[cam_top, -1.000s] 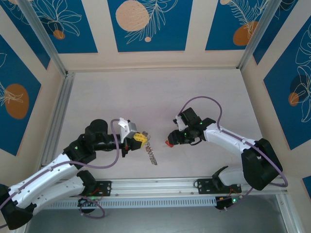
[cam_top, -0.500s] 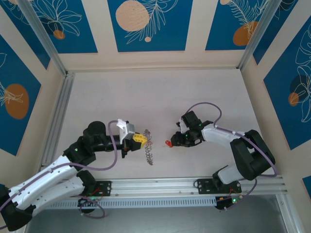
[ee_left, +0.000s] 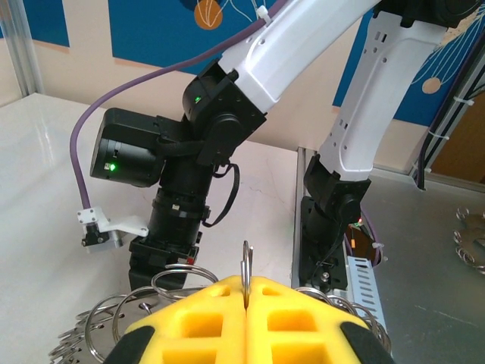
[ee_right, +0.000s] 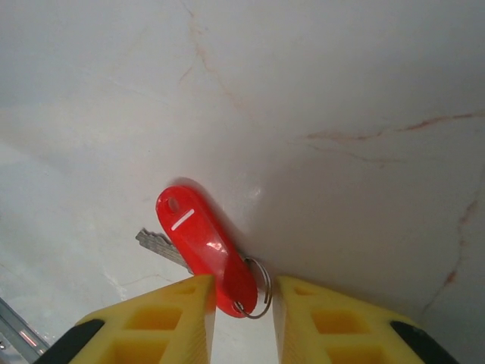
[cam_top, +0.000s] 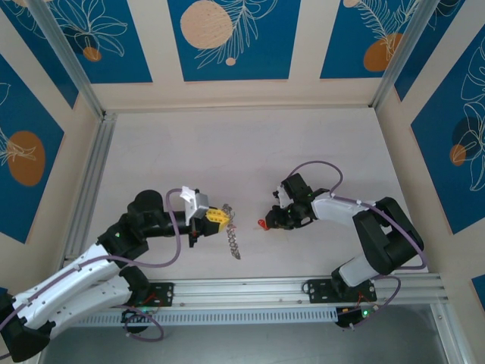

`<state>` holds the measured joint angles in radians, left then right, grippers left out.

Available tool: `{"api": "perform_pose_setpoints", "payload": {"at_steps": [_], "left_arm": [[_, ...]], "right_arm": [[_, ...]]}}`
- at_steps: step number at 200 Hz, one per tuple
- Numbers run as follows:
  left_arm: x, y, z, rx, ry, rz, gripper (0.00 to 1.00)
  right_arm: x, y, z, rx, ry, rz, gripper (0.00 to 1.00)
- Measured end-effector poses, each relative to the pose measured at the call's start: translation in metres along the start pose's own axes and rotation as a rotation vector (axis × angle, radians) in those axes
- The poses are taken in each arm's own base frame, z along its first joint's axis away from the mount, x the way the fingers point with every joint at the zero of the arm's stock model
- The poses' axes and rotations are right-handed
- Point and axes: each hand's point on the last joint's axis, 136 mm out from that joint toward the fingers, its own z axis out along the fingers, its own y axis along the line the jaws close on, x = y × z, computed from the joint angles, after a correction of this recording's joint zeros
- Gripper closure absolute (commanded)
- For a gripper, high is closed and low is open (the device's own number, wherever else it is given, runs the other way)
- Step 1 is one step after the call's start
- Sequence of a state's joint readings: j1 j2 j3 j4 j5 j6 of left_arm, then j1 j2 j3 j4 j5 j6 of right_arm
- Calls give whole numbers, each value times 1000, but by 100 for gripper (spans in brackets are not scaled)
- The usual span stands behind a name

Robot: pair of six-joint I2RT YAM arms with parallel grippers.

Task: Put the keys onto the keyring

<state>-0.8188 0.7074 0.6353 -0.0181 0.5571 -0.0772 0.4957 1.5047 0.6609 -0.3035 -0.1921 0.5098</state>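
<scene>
My left gripper (cam_top: 218,216) is shut on the thin silvery keyring (ee_left: 245,264), which stands edge-on between its yellow fingers (ee_left: 197,322). More wire loops (ee_left: 170,274) and small grey keys (ee_left: 76,343) fan out beside them, and the bunch of keys (cam_top: 233,243) hangs above the table. My right gripper (ee_right: 242,303) is low over the table and open. Its jaws stand either side of a red-tagged key (ee_right: 203,249) with a small ring (ee_right: 262,291). The left finger is right against the tag, and a gap shows on the ring side. The red tag (cam_top: 262,224) lies right of the bunch.
The right arm's wrist and cable (ee_left: 182,152) face the left wrist camera closely. An aluminium rail (cam_top: 250,290) runs along the near edge and another (cam_top: 89,182) up the left side. Pale marble tabletop (cam_top: 242,152) stretches to the back wall.
The right jaws have narrowed around the red tag, and the right arm has folded its elbow inward. The left gripper stayed shut and shifted slightly, with the key bunch swinging under it.
</scene>
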Motion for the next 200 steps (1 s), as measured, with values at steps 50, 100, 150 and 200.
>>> {"api": "perform_pose_setpoints", "payload": {"at_steps": [50, 100, 150, 200], "left_arm": [[1, -1, -1, -1, -4, 2, 100], [1, 1, -1, -11, -1, 1, 100], [14, 8, 4, -29, 59, -18, 100], [-12, 6, -4, -52, 66, 55, 100]], "right_arm": [[0, -1, 0, 2, 0, -6, 91], [-6, 9, -10, -31, -55, -41, 100], [-7, 67, -71, -192, -265, -283, 100], [23, 157, -156, -424, -415, -676, 100]]}}
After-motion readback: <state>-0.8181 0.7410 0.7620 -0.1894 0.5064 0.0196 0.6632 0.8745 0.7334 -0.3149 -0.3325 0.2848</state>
